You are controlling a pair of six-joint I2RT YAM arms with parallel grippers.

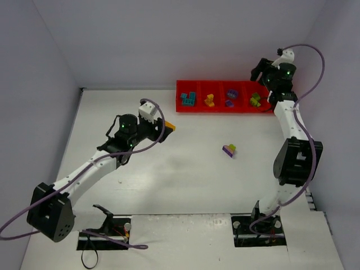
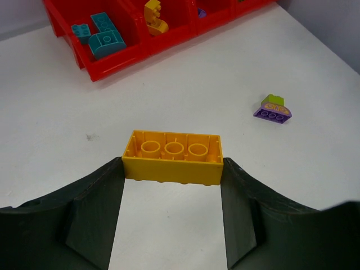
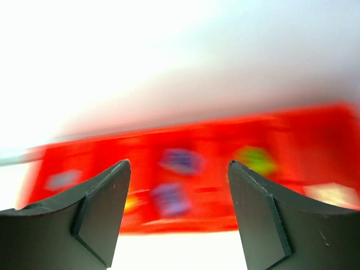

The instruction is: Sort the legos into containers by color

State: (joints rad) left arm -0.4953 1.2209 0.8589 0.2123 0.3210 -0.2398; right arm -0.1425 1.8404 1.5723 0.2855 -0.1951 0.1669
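There is one long, shallow, translucent red plastic tray (image 2: 118,64) on the white bench (image 1: 169,185). Four of its square compartments (image 1: 219,97) show, each with bricks in it; its right end is hidden behind an arm (image 1: 287,112). The first holds three teal plastic bricks (image 2: 106,39), the third two purple ones (image 1: 230,97). The yellow clump (image 1: 210,100) and the green clump (image 1: 255,100) are too small to count. Outside the tray are two items: one purple-and-olive-green stack (image 1: 229,149) and one single yellow-orange rectangular brick (image 2: 172,157).

A white table (image 1: 169,180) bounded by pale lavender walls (image 1: 169,39)
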